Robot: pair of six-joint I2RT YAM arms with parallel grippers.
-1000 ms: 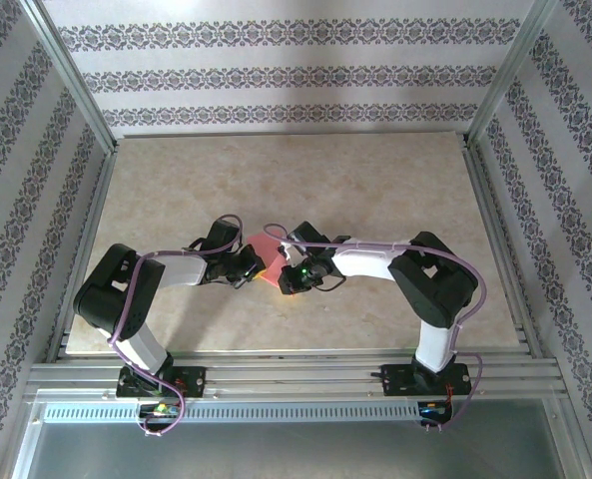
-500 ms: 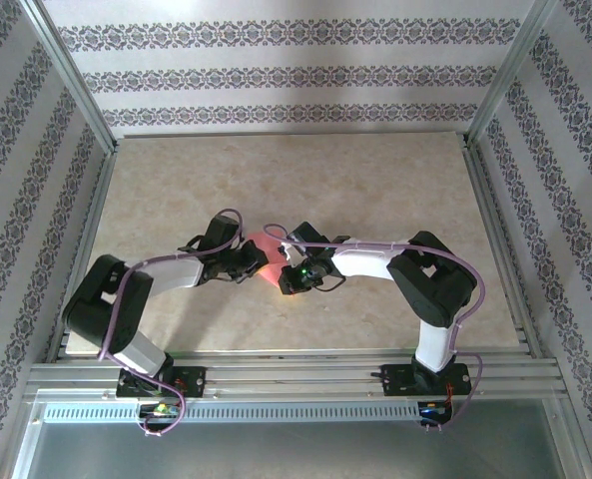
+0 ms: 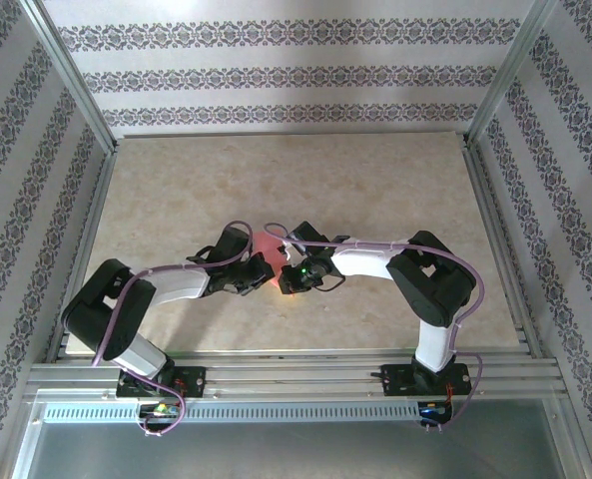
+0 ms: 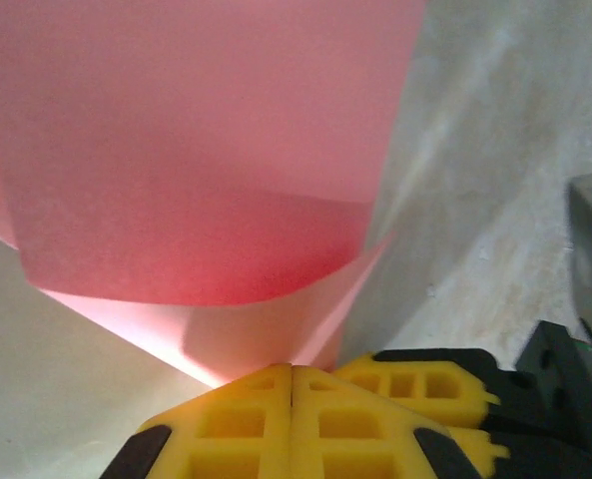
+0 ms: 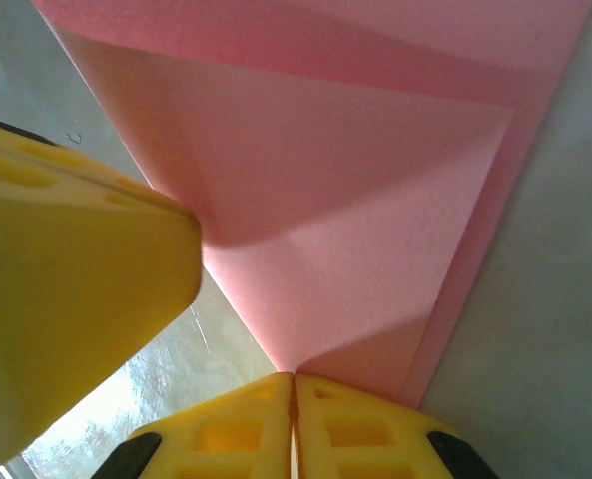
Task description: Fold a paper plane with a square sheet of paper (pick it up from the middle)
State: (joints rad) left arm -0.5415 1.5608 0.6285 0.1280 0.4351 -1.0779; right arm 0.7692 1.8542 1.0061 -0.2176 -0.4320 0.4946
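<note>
Where the arms (image 3: 370, 261) meet over the bench (image 3: 375, 190), partly folded square sheet of paper (image 3: 267, 246) between them, left fingers (image 4: 238, 424) pressed together pinching its edge, right fingers (image 5: 238, 431) likewise pinching a folded corner.

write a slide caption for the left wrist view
Left gripper pinching a partly folded pink paper sheet that curls up over the marbled table

Ahead of the bright yellow, black-backed jaws of the left gripper (image 4: 292, 374) and the right gripper (image 5: 294, 384), the sheet of paper (image 4: 196, 150) is plain pink-red, deeper red in its shaded fold, over a mottled beige-cream table (image 3: 375, 180) ringed by pale wallpaper (image 3: 296, 75) banded with dark floral stripes.
</note>
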